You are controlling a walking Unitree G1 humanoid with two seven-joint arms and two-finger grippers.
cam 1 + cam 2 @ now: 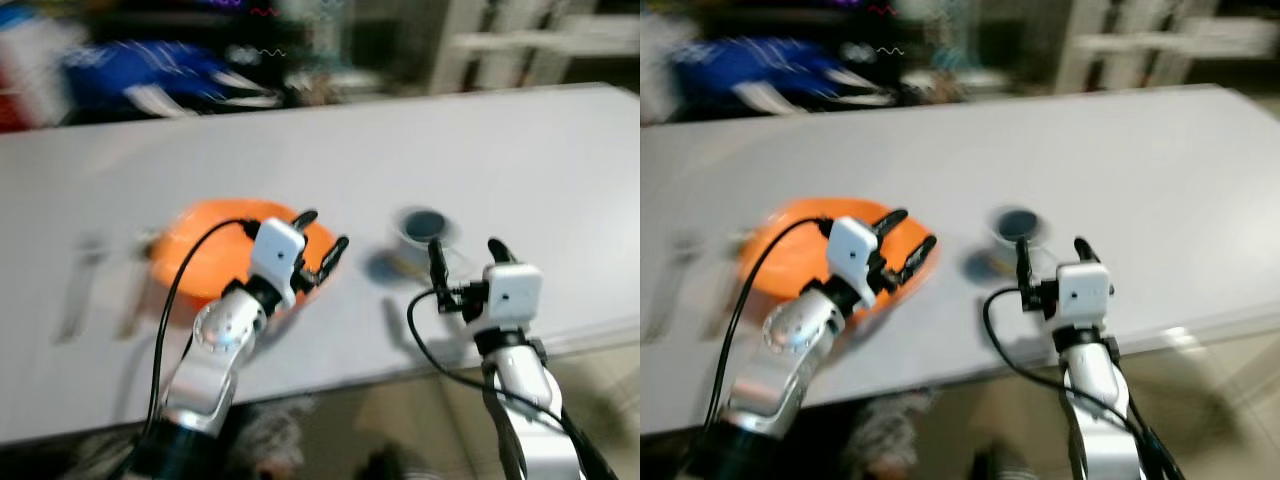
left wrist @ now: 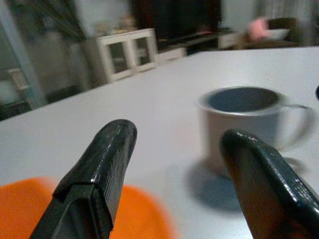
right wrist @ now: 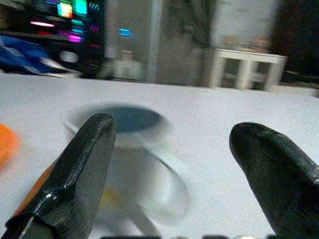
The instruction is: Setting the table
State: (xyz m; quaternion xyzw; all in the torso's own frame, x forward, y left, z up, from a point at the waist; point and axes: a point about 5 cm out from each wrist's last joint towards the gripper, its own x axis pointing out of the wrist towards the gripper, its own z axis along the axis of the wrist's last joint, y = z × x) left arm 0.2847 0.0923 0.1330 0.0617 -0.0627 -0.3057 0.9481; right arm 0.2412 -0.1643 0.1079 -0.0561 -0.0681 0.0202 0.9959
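An orange plate (image 1: 200,250) lies on the white table (image 1: 400,140), left of centre. My left gripper (image 1: 322,230) hovers open over the plate's right rim with nothing between its fingers. To the right of the plate stands a pale mug (image 1: 422,228) with a dark inside. My right gripper (image 1: 466,247) is open just in front of the mug and slightly to its right, also holding nothing. The left wrist view looks past the plate (image 2: 30,209) toward the mug (image 2: 241,124). In the right wrist view the mug (image 3: 124,129) and its handle sit close ahead, blurred.
Two blurred pieces of cutlery (image 1: 85,280) lie left of the plate. Blue and white clutter (image 1: 150,75) sits behind the table, and pale shelving (image 1: 520,40) stands at the back right. The table's front edge (image 1: 400,375) runs just under my arms. The whole picture is motion-blurred.
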